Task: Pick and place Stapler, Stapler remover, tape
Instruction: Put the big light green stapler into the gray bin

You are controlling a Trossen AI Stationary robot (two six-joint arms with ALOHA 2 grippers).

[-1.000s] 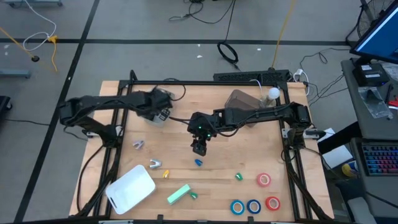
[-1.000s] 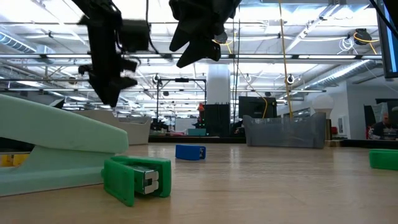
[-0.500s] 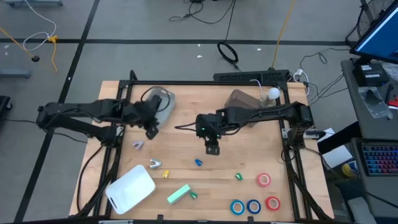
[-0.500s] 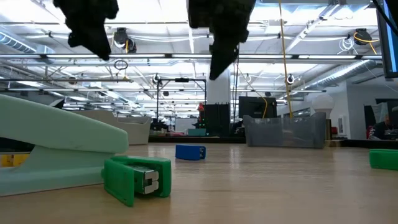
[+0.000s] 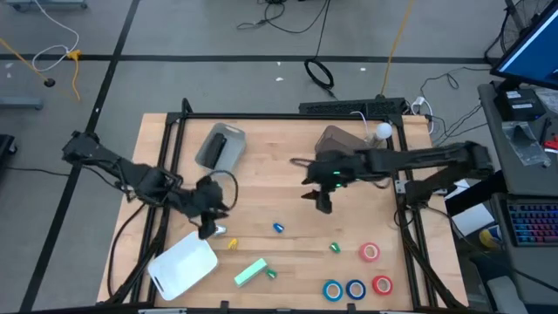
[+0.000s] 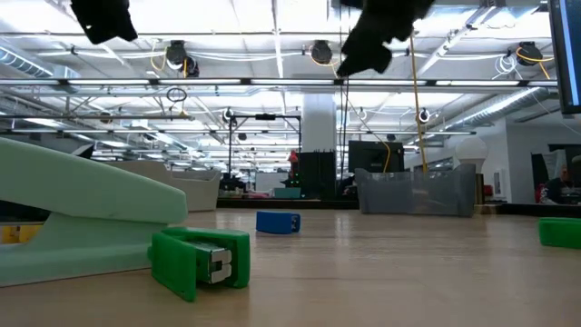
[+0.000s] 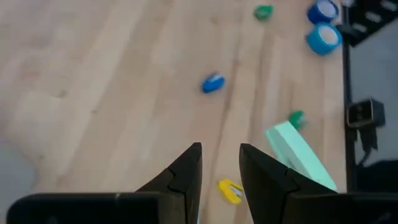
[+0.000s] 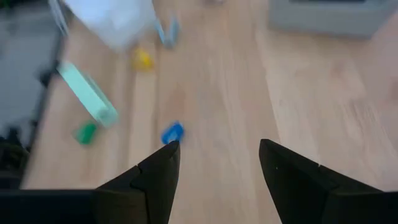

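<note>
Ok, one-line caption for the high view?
Left gripper over a stapler remover; right gripper, open, mid-table; four tape rolls untouched.

A light wooden table (image 5: 261, 170) edged by a black frame carries a scatter of small office items. A grey tray (image 5: 221, 146) lies toward its far left; a white tray sits at the near left corner. Beside it lies a mint-green stapler (image 5: 251, 271), touching a small green piece (image 5: 272, 274). Small yellow (image 5: 233, 244), blue (image 5: 278, 228) and green (image 5: 334, 248) pieces dot the middle. Four tape rolls cluster at the near right: two red (image 5: 370, 252) (image 5: 382, 284), two blue (image 5: 333, 290) (image 5: 355, 289).
</note>
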